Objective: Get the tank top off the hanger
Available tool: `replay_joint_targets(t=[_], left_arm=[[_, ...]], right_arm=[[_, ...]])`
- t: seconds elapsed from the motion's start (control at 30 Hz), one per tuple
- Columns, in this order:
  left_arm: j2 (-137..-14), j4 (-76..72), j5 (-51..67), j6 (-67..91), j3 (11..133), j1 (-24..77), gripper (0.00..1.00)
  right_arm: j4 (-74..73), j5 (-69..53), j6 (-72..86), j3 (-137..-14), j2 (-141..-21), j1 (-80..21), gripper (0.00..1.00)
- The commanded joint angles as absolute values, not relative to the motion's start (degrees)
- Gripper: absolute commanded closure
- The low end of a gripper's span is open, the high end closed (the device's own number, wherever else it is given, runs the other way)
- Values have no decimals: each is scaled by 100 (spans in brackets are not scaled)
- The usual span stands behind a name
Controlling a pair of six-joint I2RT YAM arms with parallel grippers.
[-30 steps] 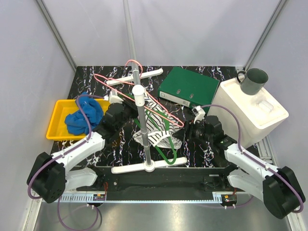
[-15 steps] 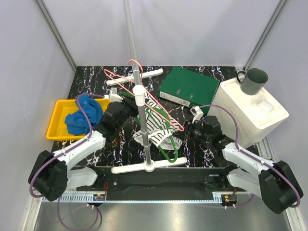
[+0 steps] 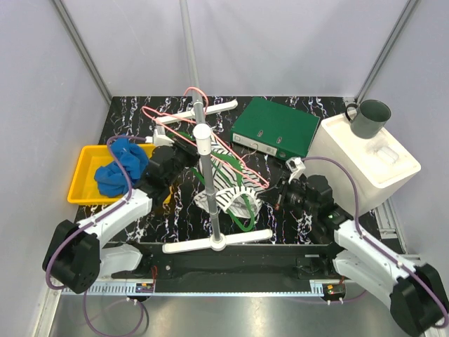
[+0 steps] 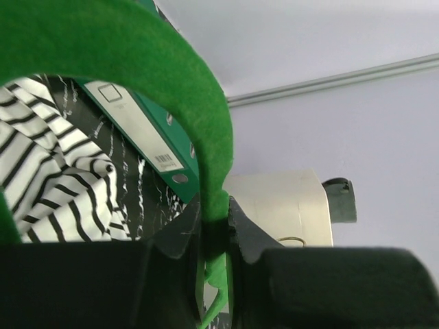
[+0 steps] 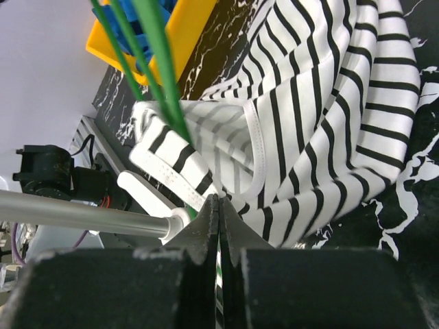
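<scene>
left claw [image 4: 216, 229] pinching green hanger [image 4: 175, 65], shifted left; right claw [image 5: 218, 212] pinching tank top [image 5: 329, 103], just closed. Fabric pulling along hanger, not free yet.

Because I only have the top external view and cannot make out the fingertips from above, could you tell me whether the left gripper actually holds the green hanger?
Observer: Yes. In the left wrist view the left gripper is shut on the green hanger, whose bar runs down through its grip.
Operator: Thank you. Does the right gripper have the tank top?
Observer: It seems so. In the right wrist view the right gripper is shut right at the edge of the striped tank top, with a thin sliver showing in its grip.
Operator: Is the hanger out of the top yet?
Observer: No. That view shows green hanger bars running down into the fabric's folds.
</scene>
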State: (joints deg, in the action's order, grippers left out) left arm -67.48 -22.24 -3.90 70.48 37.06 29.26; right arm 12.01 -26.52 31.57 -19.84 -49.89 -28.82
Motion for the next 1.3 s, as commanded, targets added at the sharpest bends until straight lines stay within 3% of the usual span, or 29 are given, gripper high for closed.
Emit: replay_joint_targets(t=[0.0,0.3,0.57,0.73,0.8,0.83,0.97,1.1,1.27], left_arm=[[-6794,-2522,-571,6785,4069,2637,100],[-6987,-2777,-396,6987,4324,2048,100],[-7049,-2997,439,7470,4948,1328,100],[-6856,-3093,791,7707,4721,1283,100],[-6777,-3181,852,7813,4484,1274,100],[-6715,-3173,887,7848,4439,1266,100],[-6513,-3067,1002,7857,4254,1257,100],[-6355,-2936,1089,7831,4079,1257,100],[-6345,-3243,1169,8235,3789,1371,100]], right_arm=[[432,-2154,3418,-1759,-4089,-2874,100],[35,-2057,4289,-1266,-2716,-2874,100],[-97,-1802,4122,-1564,-3489,-2874,100],[167,-1582,3816,-2134,-4182,-2874,100],[-51,-1486,3553,-2720,-4718,-2874,91],[-462,-1346,3464,-2907,-5016,-2874,74],[-817,-1213,3129,-3235,-5116,-2874,27],[-888,-1283,3014,-2867,-4449,-2874,18],[-143,-2265,3111,-2365,-3446,-2874,12]])
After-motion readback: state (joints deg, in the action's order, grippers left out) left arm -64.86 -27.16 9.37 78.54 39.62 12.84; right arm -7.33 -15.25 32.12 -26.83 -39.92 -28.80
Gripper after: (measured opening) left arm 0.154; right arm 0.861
